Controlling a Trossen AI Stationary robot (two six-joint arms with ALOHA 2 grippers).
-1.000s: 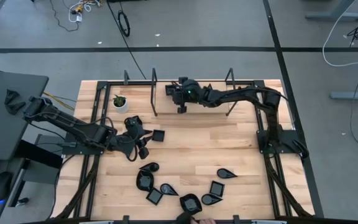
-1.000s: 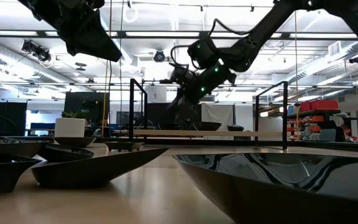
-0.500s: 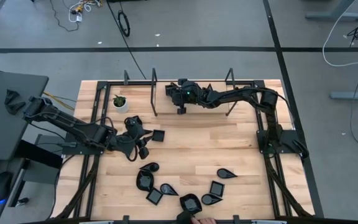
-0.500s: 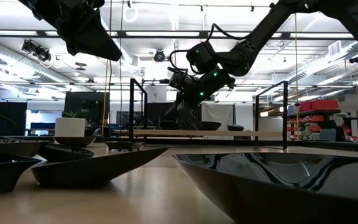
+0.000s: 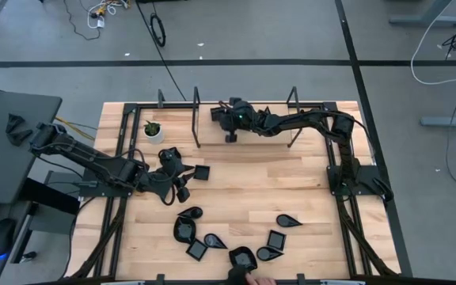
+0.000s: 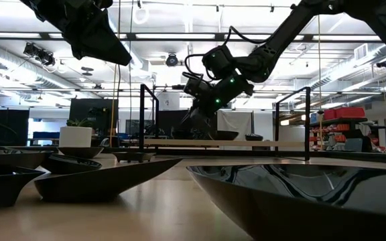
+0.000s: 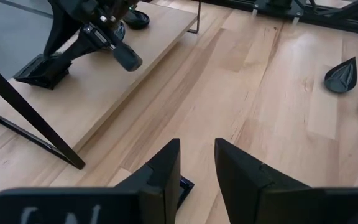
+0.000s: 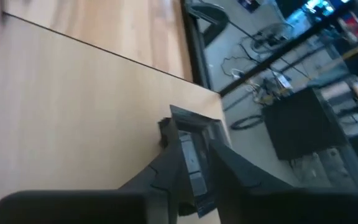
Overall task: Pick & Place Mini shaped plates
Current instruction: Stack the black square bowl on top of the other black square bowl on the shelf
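Small glossy black mini shaped plates (image 5: 236, 240) are seen clustered on the near half of the wooden table (image 5: 244, 186) in the high view, in square, teardrop and rounded outlines; one square plate (image 5: 202, 172) lies apart, just beside the left gripper (image 5: 182, 187). A further square plate (image 8: 191, 134), dark with a pale inner face, is shown in the right wrist view between the fingers of the right gripper (image 8: 194, 171), resting on a raised pale shelf (image 8: 73, 106) near its edge. The right gripper's fingers are seen slightly parted around that plate (whether they press on it cannot be told). Compared with the frame a second earlier, the right gripper (image 5: 229, 119) is found shifted slightly toward the shelf's far left corner, while the left arm and the cluster of plates are unchanged. The left gripper's fingers (image 7: 166, 174) are held apart above the table, with the edge of a square plate visible beneath them. A small white pot with a green plant (image 5: 153, 130) stands near the far left of the table. Black frame posts (image 5: 196, 119) rise beside the shelf, close to the right gripper. In the low view, nearby plates (image 6: 293, 194) fill the foreground and hide much of the tabletop. A fingertip (image 5: 253, 279) shows at the near table edge.
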